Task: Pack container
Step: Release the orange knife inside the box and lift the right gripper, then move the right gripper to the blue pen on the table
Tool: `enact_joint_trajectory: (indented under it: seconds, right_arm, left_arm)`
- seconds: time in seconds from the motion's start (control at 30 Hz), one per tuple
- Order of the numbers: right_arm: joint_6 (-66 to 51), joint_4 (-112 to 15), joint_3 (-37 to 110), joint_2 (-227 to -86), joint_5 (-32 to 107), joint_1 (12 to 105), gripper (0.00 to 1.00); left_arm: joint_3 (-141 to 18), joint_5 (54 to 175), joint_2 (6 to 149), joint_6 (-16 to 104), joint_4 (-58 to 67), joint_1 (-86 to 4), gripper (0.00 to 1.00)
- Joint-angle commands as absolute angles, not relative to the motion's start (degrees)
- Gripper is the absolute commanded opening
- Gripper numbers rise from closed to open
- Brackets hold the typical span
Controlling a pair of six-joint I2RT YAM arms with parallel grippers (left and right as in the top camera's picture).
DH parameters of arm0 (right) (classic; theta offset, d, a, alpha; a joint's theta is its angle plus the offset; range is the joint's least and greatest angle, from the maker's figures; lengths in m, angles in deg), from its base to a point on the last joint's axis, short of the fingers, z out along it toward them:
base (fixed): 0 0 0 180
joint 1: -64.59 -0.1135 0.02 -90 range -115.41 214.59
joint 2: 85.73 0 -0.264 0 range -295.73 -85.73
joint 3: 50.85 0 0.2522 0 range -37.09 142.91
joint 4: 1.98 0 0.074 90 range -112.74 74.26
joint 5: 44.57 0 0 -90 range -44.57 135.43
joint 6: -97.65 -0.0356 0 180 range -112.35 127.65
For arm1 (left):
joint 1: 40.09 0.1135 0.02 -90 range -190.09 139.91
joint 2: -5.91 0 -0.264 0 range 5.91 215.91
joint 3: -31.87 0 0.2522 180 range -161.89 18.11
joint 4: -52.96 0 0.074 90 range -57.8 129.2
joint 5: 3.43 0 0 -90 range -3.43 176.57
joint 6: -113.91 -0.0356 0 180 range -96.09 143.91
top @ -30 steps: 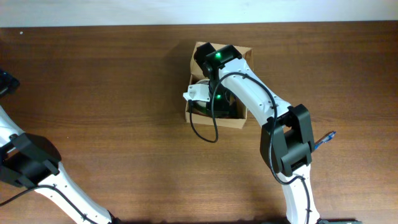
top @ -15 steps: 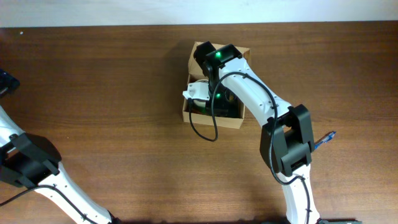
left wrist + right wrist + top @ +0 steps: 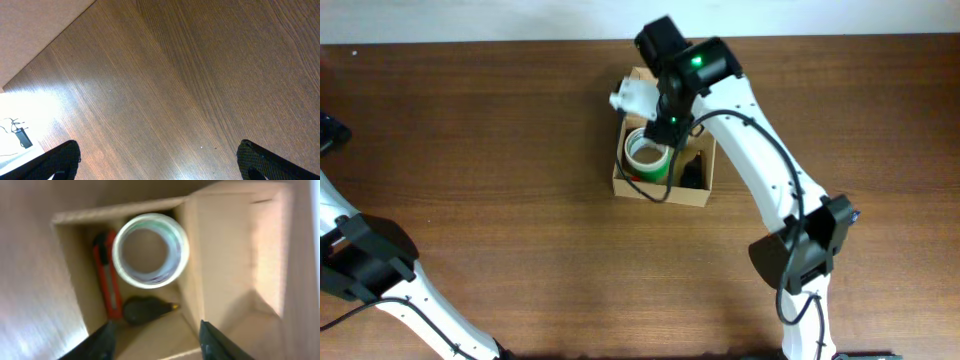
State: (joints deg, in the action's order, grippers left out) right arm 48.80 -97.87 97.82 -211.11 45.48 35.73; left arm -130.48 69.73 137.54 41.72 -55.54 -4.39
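The container (image 3: 660, 193), a small tan cardboard box, sits open at the middle back of the table. Inside it a green tape roll (image 3: 648, 155) lies flat beside a dark item (image 3: 692, 172). In the right wrist view the tape roll (image 3: 150, 250) lies next to a red utility knife (image 3: 111, 280) and a black object (image 3: 145, 309), with the flap lid (image 3: 235, 255) folded out to the right. My right gripper (image 3: 155, 340) hangs open above the box (image 3: 65, 255), holding nothing. My left gripper (image 3: 160, 165) is open over bare wood.
The left arm (image 3: 365, 260) rests at the table's front left corner, far from the box. The right arm's elbow (image 3: 810, 250) stands right of centre, with a small blue item (image 3: 856, 213) showing beside it. A pale wall borders the table's far edge (image 3: 520, 20).
My right gripper has lifted out of the box and drawn back toward the far edge, leaving the tape roll uncovered inside. The box slid slightly left. The left arm has not moved.
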Motion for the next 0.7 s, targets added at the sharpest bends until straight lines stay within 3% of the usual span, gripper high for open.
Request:
enact_joint_trajectory:
  seconds: [0.0,0.37,0.47,0.67]
  right_arm:
    - [30.7,-97.9,103.2,-208.8,48.2,36.2,0.49]
    - [-9.7,-113.1,110.5,-202.4,68.0,47.1,0.41]
    - [-14.4,-113.1,108.4,-198.6,60.7,51.8,0.41]
    - [-20.1,-113.1,102.1,-193.5,60.5,58.4,0.41]
  left_arm:
    - [-130.2,69.9,136.2,42.5,-55.6,-4.2,1.0]
    - [-130.2,69.9,136.2,42.5,-55.6,-4.2,1.0]
    - [-130.2,69.9,136.2,42.5,-55.6,-4.2,1.0]
    - [-130.2,69.9,136.2,42.5,-55.6,-4.2,1.0]
